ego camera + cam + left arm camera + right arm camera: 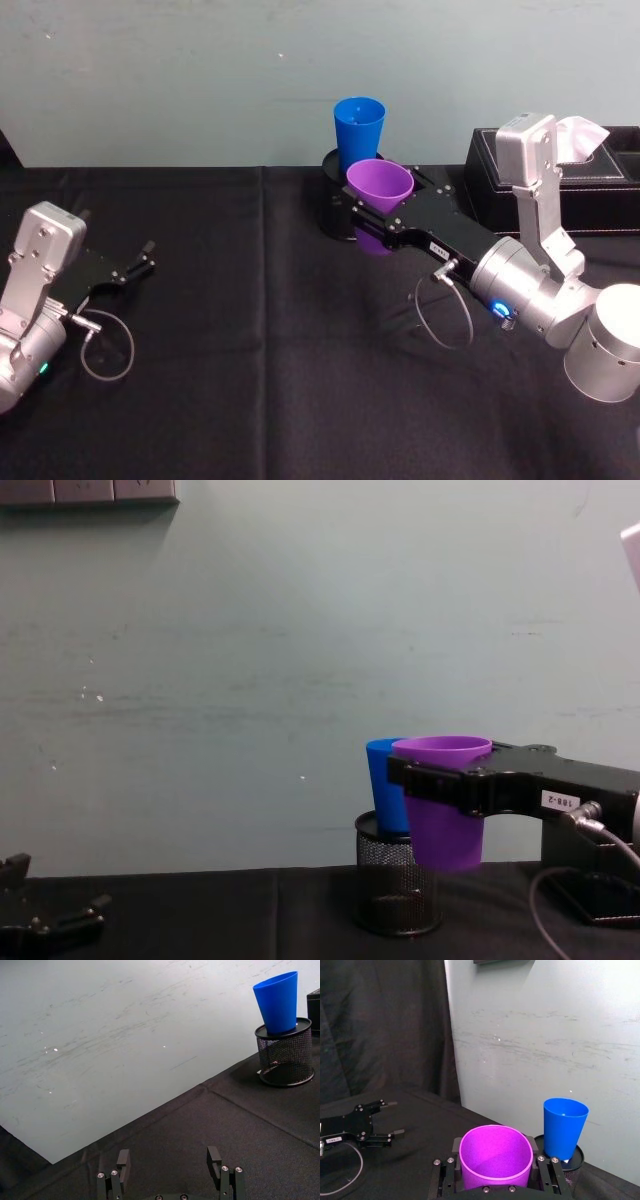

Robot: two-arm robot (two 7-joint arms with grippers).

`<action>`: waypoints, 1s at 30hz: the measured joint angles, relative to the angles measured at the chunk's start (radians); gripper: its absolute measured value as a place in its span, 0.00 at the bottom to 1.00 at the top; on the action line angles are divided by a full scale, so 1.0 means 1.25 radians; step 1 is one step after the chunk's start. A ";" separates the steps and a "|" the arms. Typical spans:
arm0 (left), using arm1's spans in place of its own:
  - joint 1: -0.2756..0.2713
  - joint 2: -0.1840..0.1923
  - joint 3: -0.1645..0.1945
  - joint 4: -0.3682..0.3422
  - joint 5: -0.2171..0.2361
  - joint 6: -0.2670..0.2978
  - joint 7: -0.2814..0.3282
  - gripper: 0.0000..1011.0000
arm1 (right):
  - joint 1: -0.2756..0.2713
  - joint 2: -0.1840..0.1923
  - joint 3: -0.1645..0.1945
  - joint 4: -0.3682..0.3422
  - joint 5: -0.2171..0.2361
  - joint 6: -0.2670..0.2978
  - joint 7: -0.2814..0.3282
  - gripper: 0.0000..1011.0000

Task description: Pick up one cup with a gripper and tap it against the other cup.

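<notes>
My right gripper (381,203) is shut on the purple cup (380,185), holding it upright above the black cloth. The blue cup (359,125) stands on top of a black mesh pen holder (335,218), just behind the purple one. In the right wrist view a small gap shows between the purple cup (495,1157) and the blue cup (564,1127). From the chest view the purple cup (445,830) overlaps the front of the blue cup (381,790). My left gripper (140,258) rests open at the table's left side, far from both cups.
A black box (600,195) with a white tissue stands at the back right, behind my right arm. A pale wall runs along the table's far edge. Loose cable loops hang by both wrists. Black cloth (260,330) covers the table between the arms.
</notes>
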 joint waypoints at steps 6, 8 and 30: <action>0.000 0.000 0.000 0.000 0.000 0.000 0.000 0.99 | 0.000 0.000 0.000 0.000 0.000 0.000 0.000 0.73; 0.000 0.000 0.000 0.000 0.000 0.000 0.000 0.99 | 0.000 0.000 0.000 0.000 0.000 0.000 0.000 0.73; 0.000 0.000 0.000 0.000 0.000 0.000 0.000 0.99 | 0.000 0.000 0.000 0.000 0.000 0.000 0.000 0.73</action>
